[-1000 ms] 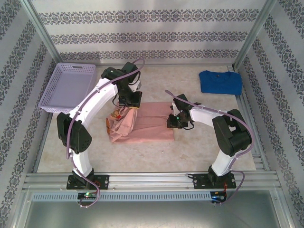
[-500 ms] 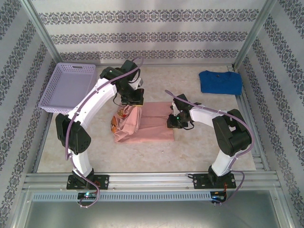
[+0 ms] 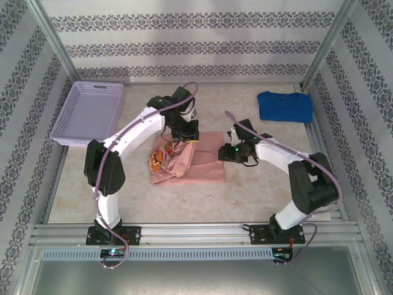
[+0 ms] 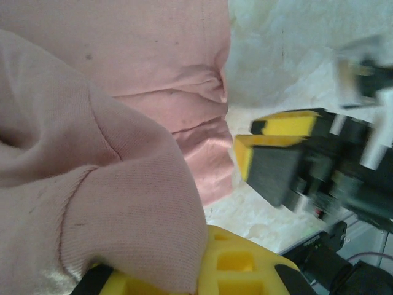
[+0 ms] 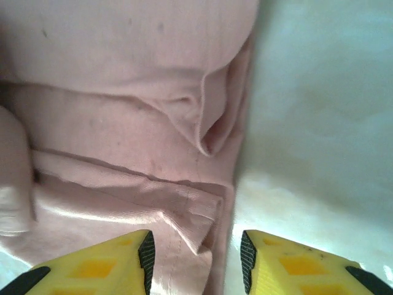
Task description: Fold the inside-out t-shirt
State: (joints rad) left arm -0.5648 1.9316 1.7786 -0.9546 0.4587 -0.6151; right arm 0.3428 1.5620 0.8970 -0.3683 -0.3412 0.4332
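The salmon-pink inside-out t-shirt [image 3: 199,165] lies at the table's middle, its left part lifted and bunched, with an orange-yellow print [image 3: 158,161] showing at the left. My left gripper [image 3: 184,133] is shut on that raised fold. In the left wrist view the pink cloth [image 4: 110,184] drapes over a yellow finger [image 4: 245,264]. My right gripper [image 3: 231,153] hovers at the shirt's right edge. Its jaws are open in the right wrist view, the fingertips [image 5: 144,255] astride the hem [image 5: 196,212] without pinching it.
A bright blue t-shirt [image 3: 284,106] lies at the far right corner. A lilac basket [image 3: 89,114] leans at the far left. Patterned walls and metal frame posts enclose the table; a metal rail [image 3: 196,233] runs along the near edge.
My left gripper has carried the shirt's left fold rightward, over the flat part. My right gripper has opened off the shirt's right edge and shifted slightly right.
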